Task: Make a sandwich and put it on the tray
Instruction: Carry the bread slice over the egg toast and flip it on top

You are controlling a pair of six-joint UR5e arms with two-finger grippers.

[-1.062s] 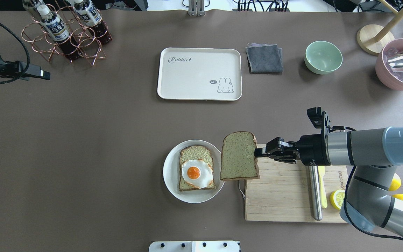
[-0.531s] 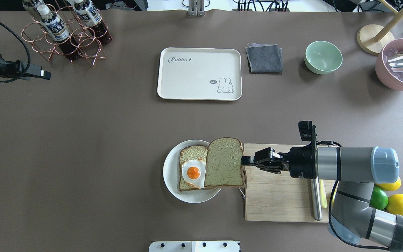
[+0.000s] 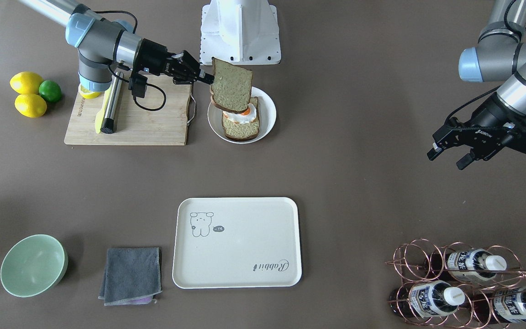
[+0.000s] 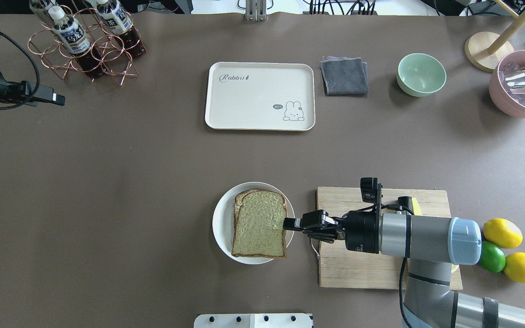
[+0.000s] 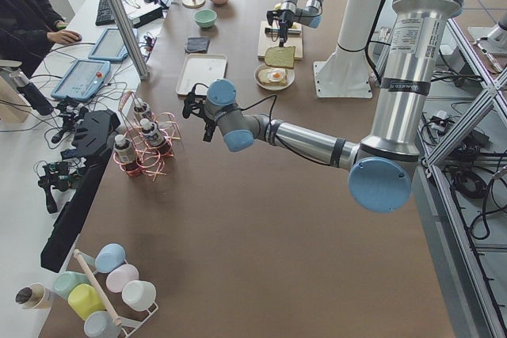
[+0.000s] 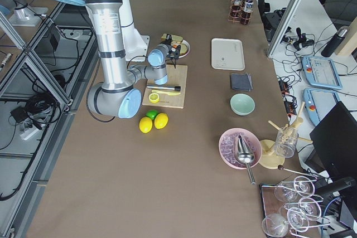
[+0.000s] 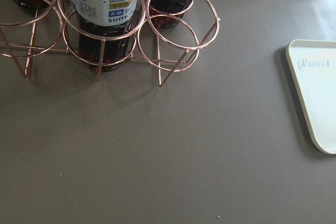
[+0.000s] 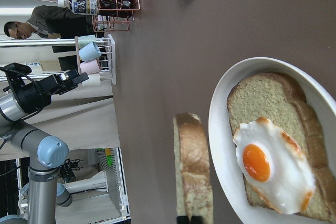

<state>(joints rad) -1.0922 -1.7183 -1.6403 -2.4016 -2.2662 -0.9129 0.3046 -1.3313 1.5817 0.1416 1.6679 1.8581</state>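
Right pincer (image 4: 288,223) is clamped on the edge of the top speckled brown-crusted bread slice (image 4: 259,223), hovering over the fried egg (image 8: 273,163) and lower slice (image 8: 262,98) on the round white plate (image 4: 219,228). I judge stacking nearly done; the move to the cream-white rectangular tray (image 4: 259,96), well apart, remains.

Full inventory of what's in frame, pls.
top bread slice: 1, pale with brown crust, held over the plate
bottom bread slice: 1, same colours, on the plate
fried egg: 1, white and orange, on the bottom slice
plate: 1, white, beside the board
tray: 1, cream, far centre
cutting board: 1, wood, under the right arm
lemons: 2, yellow, by the board's end
lime: 1, green, between the lemons
green bowl: 1, far right
grey cloth: 1, beside the tray
pink bowl: 1, far right edge
bottle rack: 1, copper, far left
right gripper: black, shut on the top slice
left gripper: black, open, near the rack
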